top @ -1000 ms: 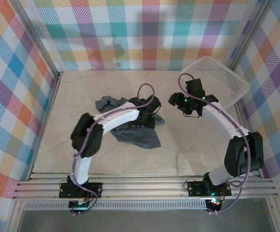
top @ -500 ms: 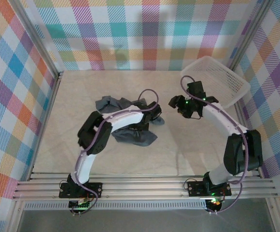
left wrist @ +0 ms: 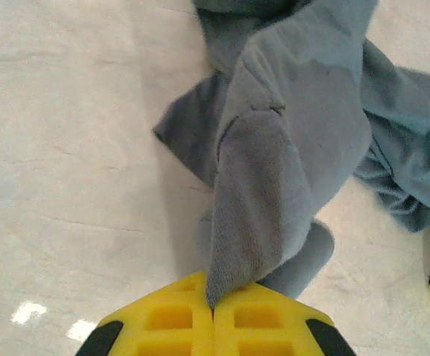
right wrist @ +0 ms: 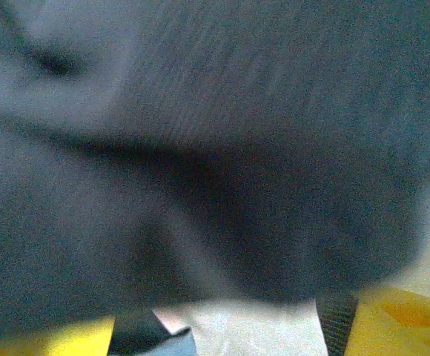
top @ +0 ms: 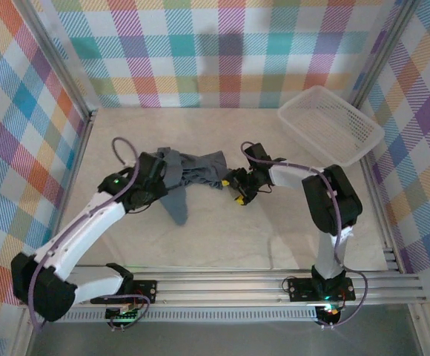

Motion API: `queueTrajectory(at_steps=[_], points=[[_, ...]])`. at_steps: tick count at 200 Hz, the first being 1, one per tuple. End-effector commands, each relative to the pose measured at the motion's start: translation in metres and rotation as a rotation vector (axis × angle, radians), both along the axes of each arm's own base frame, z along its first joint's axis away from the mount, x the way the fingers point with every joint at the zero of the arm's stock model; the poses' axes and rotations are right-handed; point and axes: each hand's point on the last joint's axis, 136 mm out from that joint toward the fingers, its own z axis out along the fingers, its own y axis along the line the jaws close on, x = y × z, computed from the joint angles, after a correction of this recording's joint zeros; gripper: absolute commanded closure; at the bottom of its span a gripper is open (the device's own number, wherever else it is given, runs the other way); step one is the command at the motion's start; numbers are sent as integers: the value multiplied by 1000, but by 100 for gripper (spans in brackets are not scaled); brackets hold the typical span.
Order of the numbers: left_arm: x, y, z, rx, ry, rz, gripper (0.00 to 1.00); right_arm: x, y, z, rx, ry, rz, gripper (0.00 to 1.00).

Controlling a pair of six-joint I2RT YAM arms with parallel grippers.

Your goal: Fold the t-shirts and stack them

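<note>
Top external: left hand [top: 158, 176] grips t-shirt [top: 196, 169], right hand [top: 233, 190] spread, beige table [top: 222, 237], plaid walls [top: 230, 52].

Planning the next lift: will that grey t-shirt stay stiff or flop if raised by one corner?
Likely floppy: the t-shirt sags in folds from the left gripper, shut on a pinch of cloth. Probably light: one small pinch seems to raise part.

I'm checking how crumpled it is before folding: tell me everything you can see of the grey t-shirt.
The t-shirt is plain slate-grey, thin soft cloth, no print. It lies unfolded, bunched in wrinkled ridges on the pale table, one flap trailing toward the near edge. The left gripper has its jaws shut on a pinched fold. The right gripper sits at the other end, jaws apart, cloth close before them.
</note>
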Motion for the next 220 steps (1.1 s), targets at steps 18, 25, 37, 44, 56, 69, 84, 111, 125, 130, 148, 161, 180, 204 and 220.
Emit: queueTrajectory(at_steps=[18,25,37,44,56,69,84,111,125,130,148,161,180,204,220], points=[[-20,43,12,5,-16,140,100,53,-11,-14,-105,-85,-89,42],[-23,53,15,38,-13,174,100,57,-18,-17,-128,-87,-99,46],[-30,68,18,91,-1,231,100,67,-26,-19,-148,-114,-110,57],[-34,76,20,115,8,259,100,72,-31,-19,-158,-131,-109,66],[-36,83,23,135,13,283,100,81,-37,-16,-175,-165,-94,78],[-35,88,28,141,3,300,100,90,-42,-7,-202,-211,-65,91],[-34,92,35,146,-20,316,100,100,-48,10,-238,-279,-32,100],[-27,96,46,150,-58,335,100,113,-64,51,-295,-400,-16,100],[-23,95,47,141,-59,335,100,115,-77,71,-325,-436,-25,100],[-22,94,45,138,-55,333,100,115,-82,78,-335,-444,-34,100],[-24,91,31,124,-12,337,100,110,-104,100,-389,-465,-56,100],[-28,86,14,106,42,332,100,103,-117,110,-438,-477,-49,100],[-44,80,-22,77,164,340,100,87,-133,104,-506,-439,-9,100],[-75,79,-67,82,340,369,100,56,-154,72,-540,-305,18,97],[-94,82,-89,103,434,389,100,38,-160,60,-548,-263,31,82]])
